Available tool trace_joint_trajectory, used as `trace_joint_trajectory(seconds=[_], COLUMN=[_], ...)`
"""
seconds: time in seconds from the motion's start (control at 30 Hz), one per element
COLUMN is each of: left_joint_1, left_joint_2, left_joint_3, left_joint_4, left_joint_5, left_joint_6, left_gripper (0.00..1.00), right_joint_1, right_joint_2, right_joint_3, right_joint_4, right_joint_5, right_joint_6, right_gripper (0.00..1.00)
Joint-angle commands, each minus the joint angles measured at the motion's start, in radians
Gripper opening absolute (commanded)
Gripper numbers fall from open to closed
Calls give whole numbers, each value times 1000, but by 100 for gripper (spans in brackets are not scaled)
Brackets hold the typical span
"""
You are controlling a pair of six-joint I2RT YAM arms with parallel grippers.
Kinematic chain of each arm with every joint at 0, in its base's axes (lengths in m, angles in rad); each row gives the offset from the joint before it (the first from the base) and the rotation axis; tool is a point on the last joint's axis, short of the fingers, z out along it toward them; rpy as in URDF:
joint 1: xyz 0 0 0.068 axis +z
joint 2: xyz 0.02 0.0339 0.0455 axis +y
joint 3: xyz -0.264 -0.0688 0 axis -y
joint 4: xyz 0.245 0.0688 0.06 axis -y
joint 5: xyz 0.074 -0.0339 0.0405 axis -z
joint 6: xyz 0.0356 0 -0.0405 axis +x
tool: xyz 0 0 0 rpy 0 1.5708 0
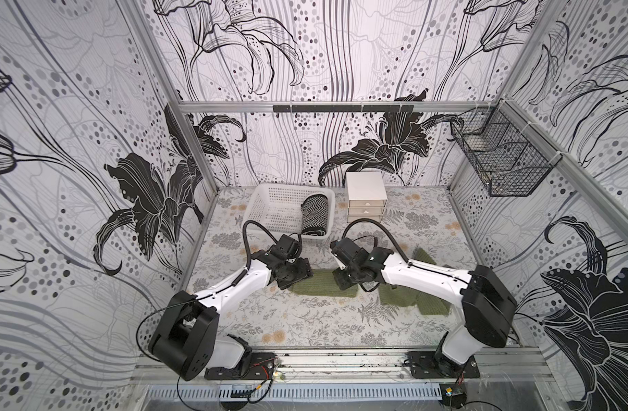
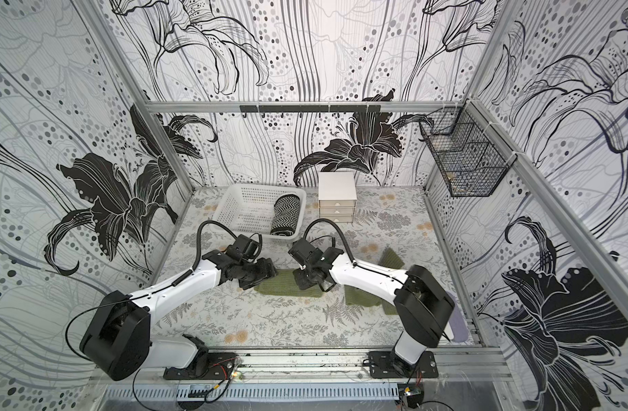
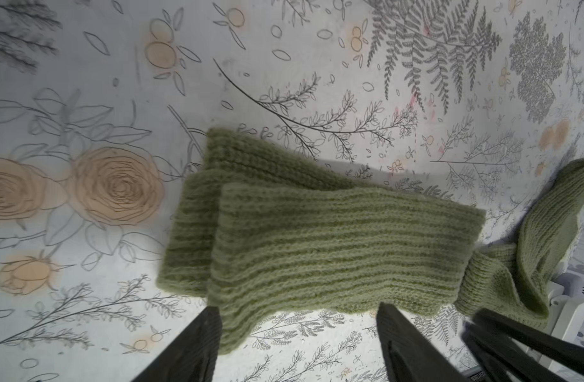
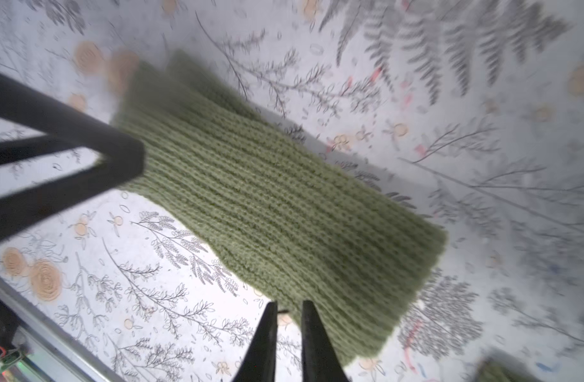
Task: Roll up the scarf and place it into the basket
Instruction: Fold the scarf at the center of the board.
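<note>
Green scarf (image 1: 316, 286) (image 2: 284, 284) is flat on the floral table (image 1: 305, 320), on the arm-base side of the basket (image 1: 259, 210) (image 2: 234, 203), clear of its near rim and not inside it. The part nearest the basket is folded into a ribbed double layer. The rest trails off under the right arm, away from the basket, with loose green ends showing either side of that arm. Left gripper (image 3: 298, 311) (image 1: 293, 275) is low over the folded end of the scarf (image 3: 333, 244), on the arm-base side of the basket's near rim. Its jaws are wide apart and straddle the scarf's edge; one fingertip (image 3: 212, 319) overlaps the knit, the other is just off it, nothing clamped. Right gripper (image 4: 290, 306) (image 1: 344, 281) is on the same folded strip (image 4: 284, 211), further along it and off past the basket's near corner. Its jaws are almost together with a thin gap, tablecloth visible through it, and the tips sit right at the scarf's edge; can't see any knit pinched between them. Both grippers are near each other with the fold between them. Inside the basket, against the wall on the drawer unit (image 1: 365, 197) side, lies a rolled black-and-white zigzag scarf (image 1: 314, 215) (image 2: 285, 215). The drawer unit stands just beside the basket
</note>
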Motion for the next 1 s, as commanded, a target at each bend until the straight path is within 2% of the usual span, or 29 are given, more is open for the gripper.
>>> trace_joint_trajectory(seconds=[0.0, 0.3, 0.43, 0.5, 0.57, 0.63, 0.83, 0.97], left_joint_1=[-16, -27, -27, -28, -28, -28, -27, -28], left_joint_2=[35, 15, 40, 70, 91, 92, 47, -6], left_joint_3=[8, 27, 28, 27, 19, 16, 50, 63], left_joint_4=[44, -28, -29, -11, 19, 41, -6, -46], left_joint_5=[-41, -129, -147, -141, -137, -139, -171, -171], left_joint_6=[-45, -10, 10, 13, 10, 6, 30, 42], left_gripper=[72, 71, 65, 56, 37, 12, 0, 0], right_joint_1=[-22, -54, -57, -57, -58, -63, -77, -82], right_joint_2=[-53, -120, -108, -106, -112, -117, -129, -132], right_joint_3=[-28, -92, -97, -96, -100, -106, -127, -129], right_joint_4=[-75, -75, -62, -61, -61, -62, -54, -54], right_joint_5=[79, 89, 84, 86, 92, 95, 98, 101], right_joint_6=[3, 14, 18, 20, 22, 23, 27, 24], right_gripper=[19, 20, 19, 19, 20, 19, 20, 19])
